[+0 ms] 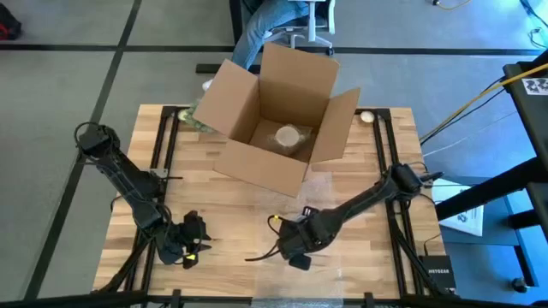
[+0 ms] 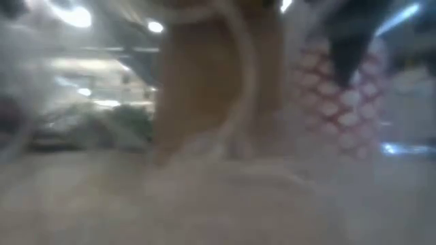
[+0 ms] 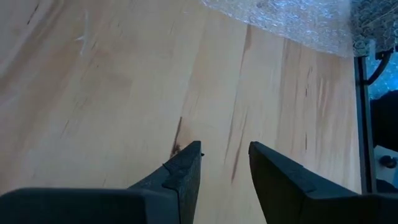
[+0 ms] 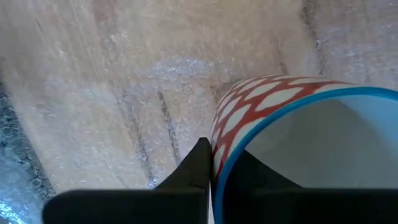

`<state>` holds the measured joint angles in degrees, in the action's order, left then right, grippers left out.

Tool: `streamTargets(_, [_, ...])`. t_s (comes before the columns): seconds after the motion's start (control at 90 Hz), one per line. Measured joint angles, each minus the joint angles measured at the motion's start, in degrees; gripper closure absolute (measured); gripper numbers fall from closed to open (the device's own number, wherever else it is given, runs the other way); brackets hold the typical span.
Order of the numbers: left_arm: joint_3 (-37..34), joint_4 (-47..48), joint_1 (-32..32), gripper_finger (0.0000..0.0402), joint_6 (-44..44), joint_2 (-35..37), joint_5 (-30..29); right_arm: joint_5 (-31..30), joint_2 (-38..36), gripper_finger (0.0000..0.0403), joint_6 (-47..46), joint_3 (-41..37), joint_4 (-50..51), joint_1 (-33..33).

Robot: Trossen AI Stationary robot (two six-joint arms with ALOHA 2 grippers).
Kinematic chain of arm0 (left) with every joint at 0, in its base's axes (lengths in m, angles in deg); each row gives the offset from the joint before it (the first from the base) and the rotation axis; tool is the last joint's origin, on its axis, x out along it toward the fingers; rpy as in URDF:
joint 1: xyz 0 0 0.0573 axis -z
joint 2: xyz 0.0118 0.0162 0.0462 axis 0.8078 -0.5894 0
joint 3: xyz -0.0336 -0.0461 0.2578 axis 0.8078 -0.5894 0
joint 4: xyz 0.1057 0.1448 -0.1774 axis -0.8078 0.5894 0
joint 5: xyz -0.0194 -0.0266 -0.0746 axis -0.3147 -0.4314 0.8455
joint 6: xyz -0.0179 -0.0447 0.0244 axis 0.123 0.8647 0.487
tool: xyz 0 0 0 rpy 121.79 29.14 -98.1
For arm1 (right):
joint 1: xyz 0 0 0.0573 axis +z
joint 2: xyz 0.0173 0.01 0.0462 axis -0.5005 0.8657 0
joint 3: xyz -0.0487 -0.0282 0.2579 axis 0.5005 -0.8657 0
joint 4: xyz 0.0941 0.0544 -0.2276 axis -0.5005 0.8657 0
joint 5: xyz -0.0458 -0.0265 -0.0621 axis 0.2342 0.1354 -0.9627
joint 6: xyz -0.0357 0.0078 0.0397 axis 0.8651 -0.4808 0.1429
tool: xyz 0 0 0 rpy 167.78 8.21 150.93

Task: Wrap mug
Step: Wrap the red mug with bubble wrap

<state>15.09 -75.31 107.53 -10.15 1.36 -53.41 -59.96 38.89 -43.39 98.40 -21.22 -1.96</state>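
Though hidden overhead, right pincer | clamps mug rim

The low view is all blur; the mug is cut by the picture's edge in the right wrist view.

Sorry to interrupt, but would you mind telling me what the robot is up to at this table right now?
The right end effector is shut on the rim of a red-patterned mug with a blue edge, holding it over a sheet of bubble wrap spread at the near side of the wooden table. The left end effector waits open above bare wood, holding nothing. An open cardboard box stands at the far side with a pale round thing inside. The mug is not yet wrapped.
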Motion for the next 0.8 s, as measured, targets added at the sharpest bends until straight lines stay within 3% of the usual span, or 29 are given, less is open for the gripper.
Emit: streamTargets(0.8, [0.0,0.0,0.0,0.0282,-0.2,0.0,-0.1,-0.3,0.0,0.0401,0.0,0.0,0.2,0.0])
